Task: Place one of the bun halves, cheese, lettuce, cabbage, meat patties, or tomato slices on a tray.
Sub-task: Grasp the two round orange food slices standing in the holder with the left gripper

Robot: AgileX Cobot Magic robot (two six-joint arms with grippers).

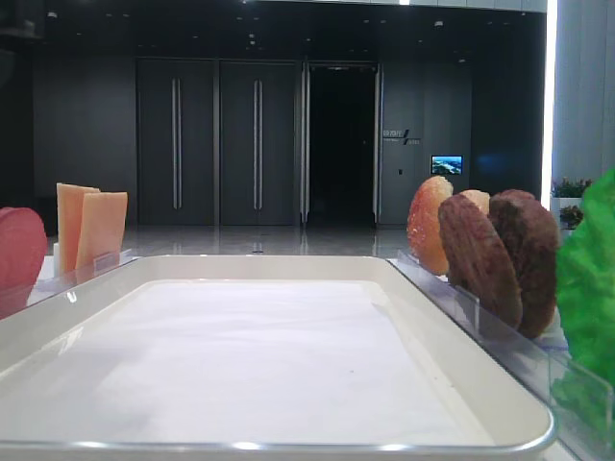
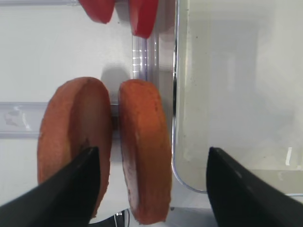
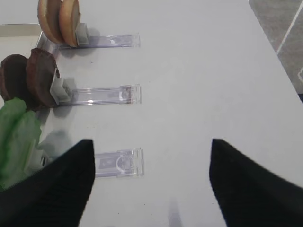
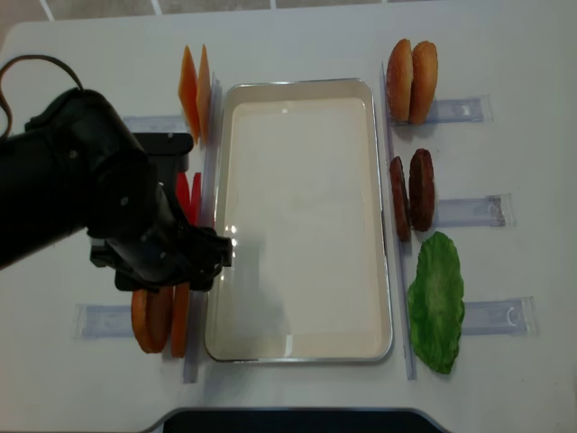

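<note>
Two bun halves (image 2: 144,156) stand on edge in a clear rack just left of the white tray (image 2: 176,118). My left gripper (image 2: 152,151) hangs open over them: the right-hand half sits between its fingers, untouched, and the left finger (image 2: 71,189) overlaps the other half. From above, the left arm (image 4: 117,207) hides this gripper. Two red tomato slices (image 2: 142,16) stand further along. My right gripper (image 3: 151,142) is open and empty over bare table, right of the lettuce (image 3: 16,137) and meat patties (image 3: 33,78). The cheese (image 4: 194,90) stands at the tray's far left corner.
A second pair of bun halves (image 4: 410,68) stands at the tray's far right. Clear plastic racks (image 3: 116,163) stick out across the table on both sides. The tray's paper liner (image 4: 297,216) carries nothing.
</note>
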